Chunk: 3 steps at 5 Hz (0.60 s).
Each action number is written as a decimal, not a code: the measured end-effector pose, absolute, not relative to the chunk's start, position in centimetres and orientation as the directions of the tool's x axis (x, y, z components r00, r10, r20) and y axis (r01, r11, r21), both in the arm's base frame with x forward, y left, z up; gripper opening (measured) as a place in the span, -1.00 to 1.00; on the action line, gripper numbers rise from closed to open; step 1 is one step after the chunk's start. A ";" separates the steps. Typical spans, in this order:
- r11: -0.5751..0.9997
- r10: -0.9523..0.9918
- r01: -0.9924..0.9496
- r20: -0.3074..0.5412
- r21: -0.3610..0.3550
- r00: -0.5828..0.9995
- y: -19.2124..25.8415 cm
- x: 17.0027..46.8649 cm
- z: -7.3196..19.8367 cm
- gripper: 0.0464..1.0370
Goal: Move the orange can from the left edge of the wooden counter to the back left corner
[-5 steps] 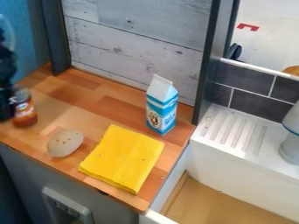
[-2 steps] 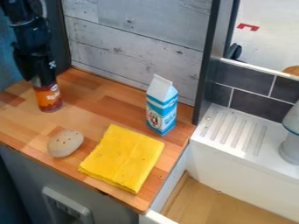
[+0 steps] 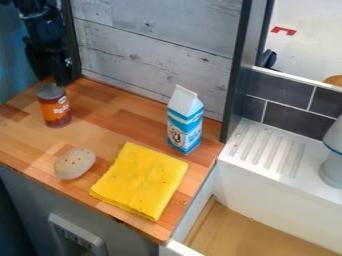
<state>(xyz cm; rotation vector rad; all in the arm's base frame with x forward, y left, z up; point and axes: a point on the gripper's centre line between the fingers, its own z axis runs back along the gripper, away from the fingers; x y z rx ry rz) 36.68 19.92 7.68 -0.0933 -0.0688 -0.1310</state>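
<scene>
The black gripper (image 3: 55, 79) hangs at the upper left, just above and behind a can, apart from it. That can (image 3: 55, 111), orange-red with a grey top, stands upright on the wooden counter (image 3: 117, 112). Nearer the front edge lies a pale, oval, potato-like object (image 3: 75, 163) with small dark spots. To its right is a folded yellow cloth (image 3: 141, 180), lying flat. A blue and white carton (image 3: 185, 122) stands upright behind the cloth.
A dark post (image 3: 240, 70) and a grey plank wall (image 3: 153, 60) rise along the counter's back. At right are a white ridged drainer (image 3: 267, 150), a sink basin (image 3: 247, 232) and a pale object (image 3: 332, 167) at the edge.
The can has moved right and slightly back with the gripper at its top, and now stands free of it. From there the gripper has risen. Cloth, carton and oval object are unmoved.
</scene>
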 end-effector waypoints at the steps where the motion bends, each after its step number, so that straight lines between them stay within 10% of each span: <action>1: 0.987 -0.123 0.132 0.094 -0.094 0.988 19.4 36.3 7.6 0.93; 3: 0.991 -0.124 0.130 0.202 -0.018 0.972 18.0 31.1 14.2 0.93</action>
